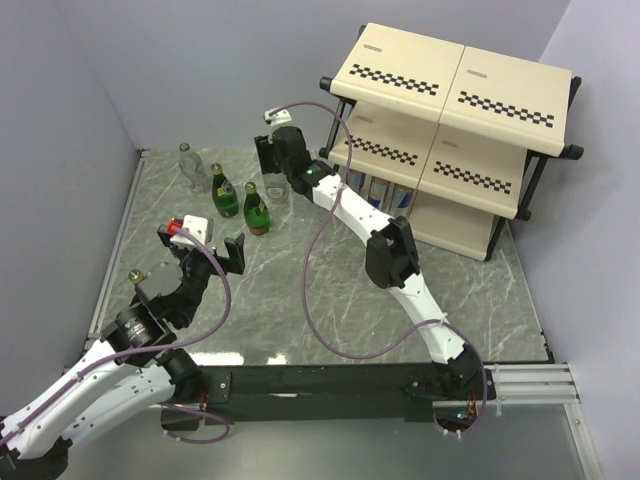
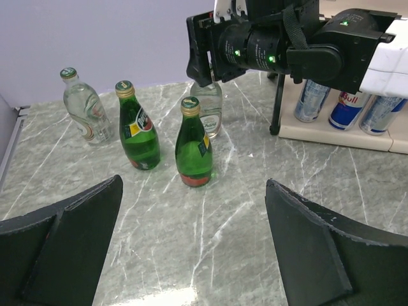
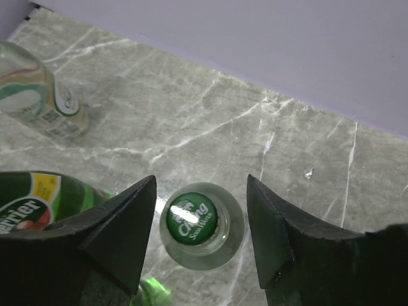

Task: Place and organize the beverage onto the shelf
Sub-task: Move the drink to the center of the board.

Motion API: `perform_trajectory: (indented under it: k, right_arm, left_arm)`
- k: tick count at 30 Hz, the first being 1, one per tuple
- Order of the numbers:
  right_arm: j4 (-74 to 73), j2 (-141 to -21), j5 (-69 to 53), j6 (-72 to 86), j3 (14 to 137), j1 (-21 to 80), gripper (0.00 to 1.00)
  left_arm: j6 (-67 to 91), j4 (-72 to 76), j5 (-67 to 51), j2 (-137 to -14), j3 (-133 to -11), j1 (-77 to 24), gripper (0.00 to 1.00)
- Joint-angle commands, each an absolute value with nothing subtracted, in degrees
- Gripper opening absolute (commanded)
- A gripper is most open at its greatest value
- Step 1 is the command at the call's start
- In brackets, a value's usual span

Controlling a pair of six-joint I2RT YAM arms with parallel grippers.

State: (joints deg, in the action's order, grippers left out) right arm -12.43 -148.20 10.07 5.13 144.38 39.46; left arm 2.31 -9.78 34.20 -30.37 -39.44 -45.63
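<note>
Marble table [image 1: 300, 300]: the right gripper [image 3: 200, 191], spread wide and empty, straddles the capped neck of a clear bottle [image 3: 191, 221] standing beside two green bottles [image 2: 137, 127]. Smooth, breakable glass, likely heavy; the neck looks the surest hold. Left gripper [image 1: 232, 252] hangs open, empty; shelf [image 1: 455, 95] stands nearby.

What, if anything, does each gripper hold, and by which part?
Nothing is held. The right gripper straddles a clear bottle's cap, open; the left gripper hangs open, empty.
</note>
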Motion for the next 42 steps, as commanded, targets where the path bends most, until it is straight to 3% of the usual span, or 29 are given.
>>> perform_trajectory:
  k: [1,4,11,17,31,42]
  right_arm:
    - [-9.32,-148.97,10.73,5.89,147.13,39.02,0.64]
    - [-9.76,-149.41,10.2,6.15,147.22,38.94,0.59]
    - [-11.25,-148.28,8.26,5.1,147.66,38.94,0.18]
    - [-13.44,-142.83,7.12,3.87,142.23,39.02,0.04]
    - [-10.99,-121.23,6.59,3.34,115.59,40.95,0.0]
    - [-2.82,-97.07,6.85,2.81,83.34,43.68,0.0]
  left_arm:
    - [1.49,-8.88,32.87,-30.41,-39.38,-45.09,0.99]
    - [1.49,-8.88,32.78,-30.5,-39.38,-44.91,0.99]
    - [1.41,-8.96,32.61,-30.67,-39.38,-44.56,1.0]
    - [1.41,-9.05,32.34,-30.5,-39.46,-44.39,0.99]
    - [1.32,-8.7,30.33,-29.09,-39.2,-44.21,0.99]
    - [3.42,-5.11,24.53,-26.28,-37.18,-42.72,1.0]
